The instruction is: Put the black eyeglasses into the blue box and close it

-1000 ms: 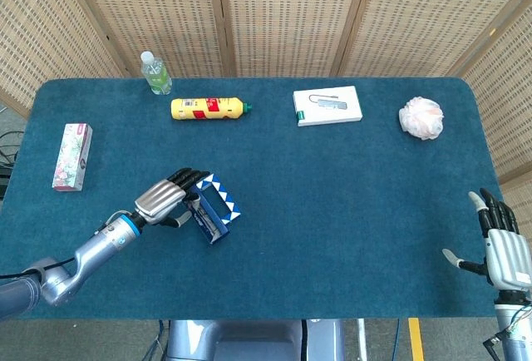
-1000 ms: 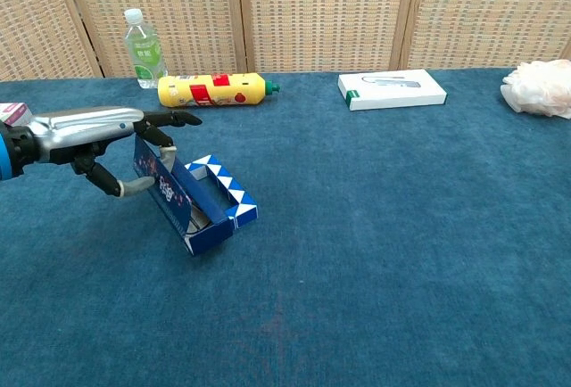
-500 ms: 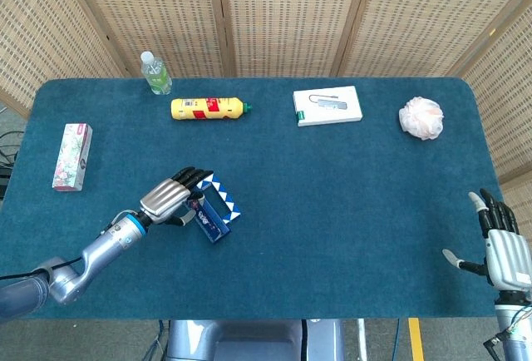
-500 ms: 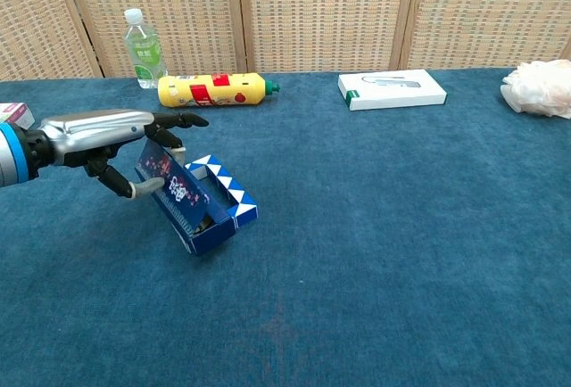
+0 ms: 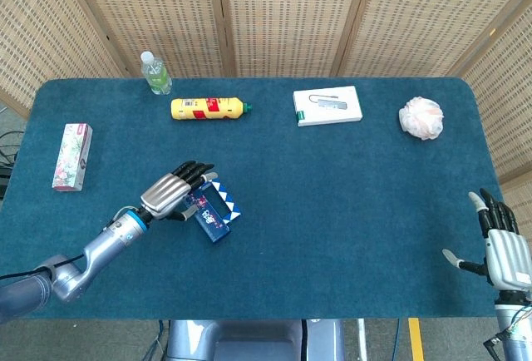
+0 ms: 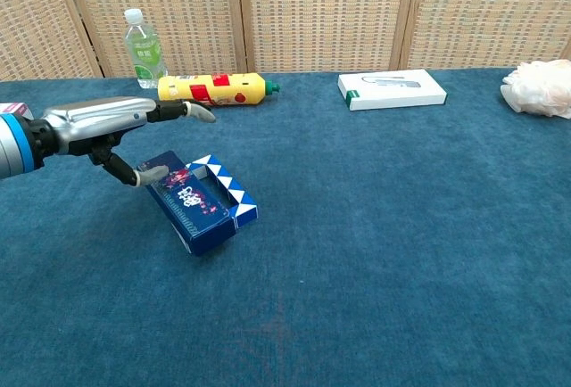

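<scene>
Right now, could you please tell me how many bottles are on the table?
2. A clear water bottle stands upright at the far left edge, and a yellow bottle lies on its side just right of it. No others show; none seems hidden.

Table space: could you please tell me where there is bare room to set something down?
The widest bare stretch of the table lies between the blue box and the right hand. The far edge is crowded: water bottle, yellow bottle, white box, white bundle.
</scene>
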### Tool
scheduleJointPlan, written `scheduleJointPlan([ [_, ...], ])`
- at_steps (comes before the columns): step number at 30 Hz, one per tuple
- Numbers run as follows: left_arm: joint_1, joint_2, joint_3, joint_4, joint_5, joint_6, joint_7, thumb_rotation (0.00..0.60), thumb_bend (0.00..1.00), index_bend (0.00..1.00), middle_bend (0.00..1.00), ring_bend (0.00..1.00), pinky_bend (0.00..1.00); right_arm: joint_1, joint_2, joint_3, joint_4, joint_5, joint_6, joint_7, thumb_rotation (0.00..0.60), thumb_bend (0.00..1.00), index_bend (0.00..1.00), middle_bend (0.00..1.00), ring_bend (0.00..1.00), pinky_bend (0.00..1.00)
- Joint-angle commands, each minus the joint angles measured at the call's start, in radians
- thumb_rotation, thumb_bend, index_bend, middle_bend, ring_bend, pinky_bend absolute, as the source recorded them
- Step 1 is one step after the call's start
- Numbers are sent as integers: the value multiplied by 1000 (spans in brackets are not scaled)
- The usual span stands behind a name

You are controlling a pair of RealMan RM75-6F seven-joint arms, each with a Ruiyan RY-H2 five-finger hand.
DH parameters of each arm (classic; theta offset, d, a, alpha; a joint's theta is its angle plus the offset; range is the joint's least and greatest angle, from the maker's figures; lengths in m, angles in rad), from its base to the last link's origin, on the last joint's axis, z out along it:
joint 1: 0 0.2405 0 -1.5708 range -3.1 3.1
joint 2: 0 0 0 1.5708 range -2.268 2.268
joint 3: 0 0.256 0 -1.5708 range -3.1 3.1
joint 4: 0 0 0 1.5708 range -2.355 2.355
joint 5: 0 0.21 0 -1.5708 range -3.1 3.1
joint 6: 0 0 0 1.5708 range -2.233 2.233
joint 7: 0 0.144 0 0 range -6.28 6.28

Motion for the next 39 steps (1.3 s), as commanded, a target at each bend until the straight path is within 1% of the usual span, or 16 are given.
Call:
scheduleJointPlan([
  [1, -1, 22, -2, -19, 8, 11, -7, 600, 368, 0, 0, 0, 0, 0, 0, 0, 0, 0, 0, 1, 600, 28, 0, 0, 0, 0],
  [3, -4, 56, 2, -47, 24, 21, -17, 600, 244, 0, 0, 0, 0, 0, 0, 0, 0, 0, 0, 2, 600, 28, 0, 0, 0, 0],
  [5, -7, 93, 8, -75, 40, 29, -20, 600, 84, 0, 0, 0, 0, 0, 1, 0, -1, 1, -1, 3, 600, 28, 0, 0, 0, 0],
  [7, -12, 123, 17, -99, 53, 24, -13, 600, 12, 0, 0, 0, 0, 0, 1, 0, -1, 1, -2, 3, 600, 28, 0, 0, 0, 0],
  [8, -16, 141, 24, -111, 61, 15, 3, 600, 2, 0, 0, 0, 0, 0, 2, 0, -1, 1, -3, 2, 600, 28, 0, 0, 0, 0],
  [11, -28, 176, 40, -145, 70, -21, 60, 600, 0, 0, 0, 0, 0, 1, 2, -1, -3, 1, -5, -1, 600, 28, 0, 0, 0, 0],
  [14, -36, 180, 44, -165, 64, -57, 122, 600, 0, 0, 0, 0, 0, 1, 3, -2, -5, 2, -7, -3, 600, 28, 0, 0, 0, 0],
  [21, -66, 137, 36, -162, 41, -140, 205, 600, 0, 0, 0, 0, 0, 1, 6, -2, -8, 6, -10, -5, 600, 28, 0, 0, 0, 0],
  [30, -91, 75, 16, -133, 13, -189, 259, 600, 0, 8, 0, 0, 2, 3, 7, -2, -4, 7, -14, 0, 600, 28, 0, 0, 0, 0],
  [31, -93, 68, 14, -130, 10, -194, 259, 600, 0, 24, 0, 0, 21, 3, 7, -2, -4, 7, -13, 0, 600, 28, 0, 0, 0, 0],
  [33, -98, 55, 8, -123, 6, -198, 263, 600, 0, 77, 38, 22, 86, 2, 7, -2, -4, 8, -13, 1, 600, 28, 0, 0, 0, 0],
  [35, -102, 45, 4, -118, 3, -199, 265, 600, 0, 183, 154, 103, 180, 2, 7, -1, -4, 9, -14, 2, 600, 28, 0, 0, 0, 0],
  [37, -104, 38, 2, -112, 1, -200, 270, 600, 2, 258, 244, 182, 242, 2, 7, -1, -4, 9, -14, 3, 600, 28, 0, 0, 0, 0],
  [39, -105, 32, 0, -108, -2, -200, 277, 600, 11, 294, 322, 251, 281, 2, 7, -1, -3, 9, -14, 5, 600, 28, 0, 0, 0, 0],
])
